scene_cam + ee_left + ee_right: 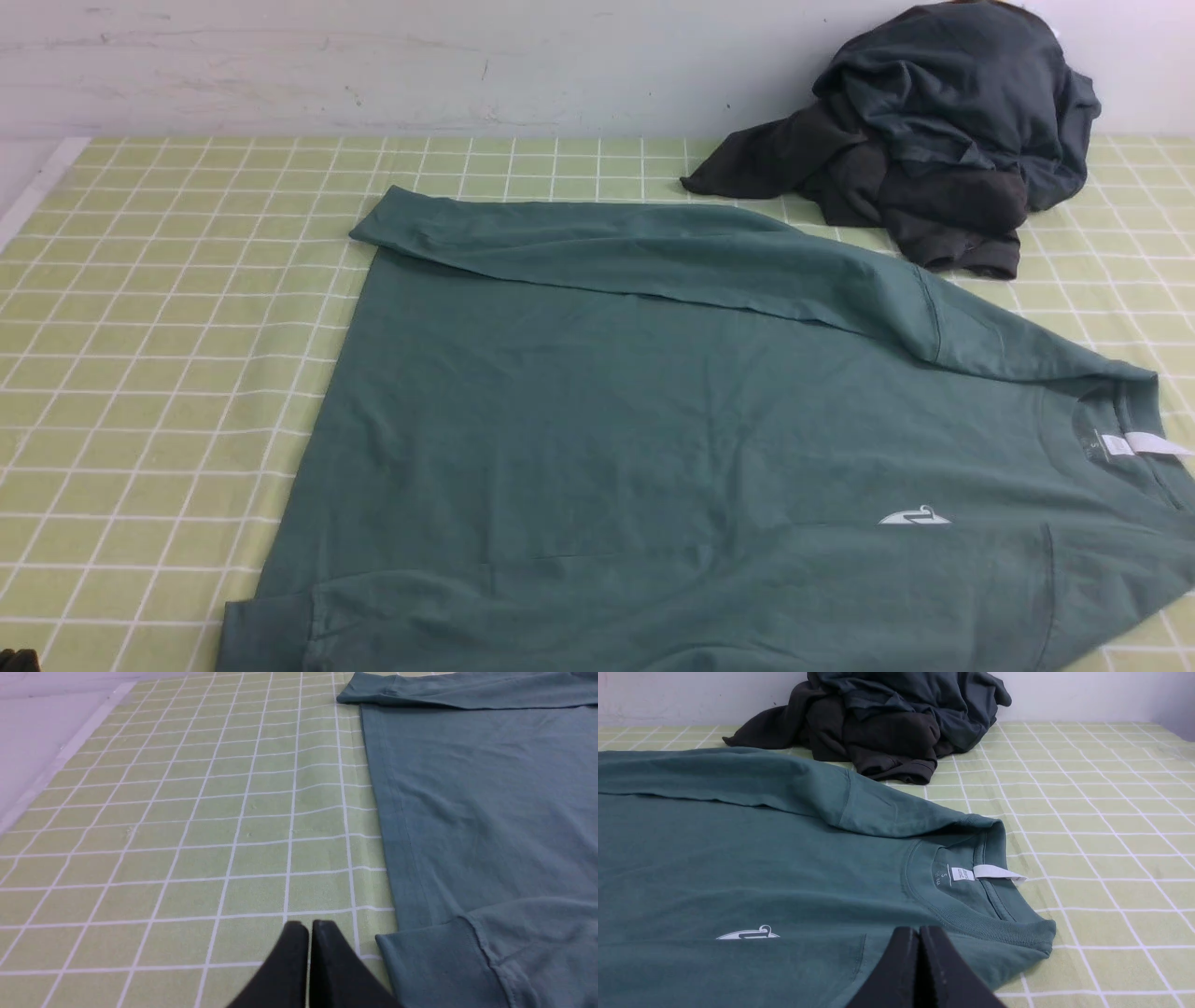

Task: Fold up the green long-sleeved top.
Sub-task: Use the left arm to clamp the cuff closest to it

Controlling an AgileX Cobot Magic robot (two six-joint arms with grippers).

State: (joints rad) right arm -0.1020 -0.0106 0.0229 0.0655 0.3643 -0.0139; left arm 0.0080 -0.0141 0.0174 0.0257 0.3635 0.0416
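Observation:
The green long-sleeved top [653, 420] lies flat on the checked cloth, hem to the left and collar [1120, 411] to the right. Its far sleeve [607, 247] is folded across the body, and a near cuff [434, 961] lies at the front left corner. The white logo [747, 934] and neck label [994, 872] face up. My left gripper [308, 924] is shut and empty over bare cloth, just beside that cuff. My right gripper [919, 929] is shut, holding nothing, raised above the table near the top's collar [990, 926] end. Neither arm shows clearly in the front view.
A pile of dark charcoal-grey garments [943, 140] sits at the back right against the wall, close to the top's far shoulder. The yellow-green checked tablecloth [168, 327] covers the table; its left edge [37, 187] meets a pale border.

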